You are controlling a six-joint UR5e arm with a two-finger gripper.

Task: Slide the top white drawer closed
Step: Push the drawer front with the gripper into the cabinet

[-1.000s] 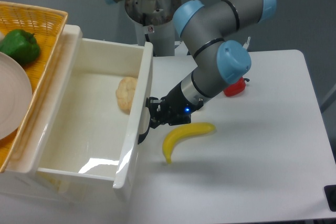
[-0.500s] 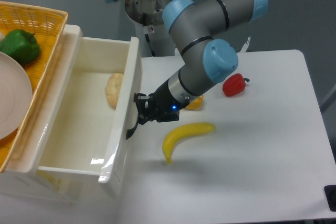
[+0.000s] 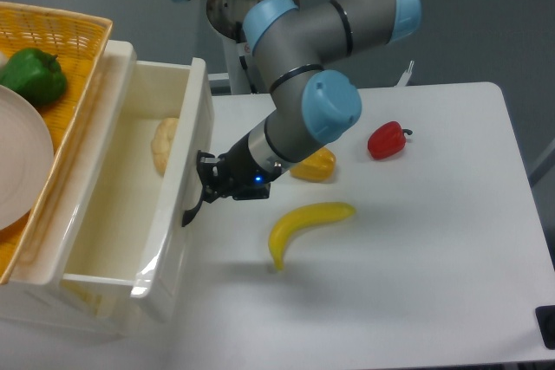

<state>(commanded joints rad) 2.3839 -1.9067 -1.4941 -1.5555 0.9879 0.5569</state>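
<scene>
The gripper (image 3: 208,186) is pressing against the front panel of the top white drawer (image 3: 178,188); can't tell if the jaws are apart or together. The drawer is sticking partway out beneath the yellow basket (image 3: 61,49). A banana (image 3: 303,224) is lying just beyond its front, yellow pepper (image 3: 314,165) and red pepper (image 3: 386,140) farther off.

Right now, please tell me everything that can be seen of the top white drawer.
The top white drawer is a deep rectangular box of glossy white plastic, partly open and pulled out toward the table. A pale round lump lies inside. Its white front panel is where the gripper meets it. The yellow wicker basket stands above it.
</scene>
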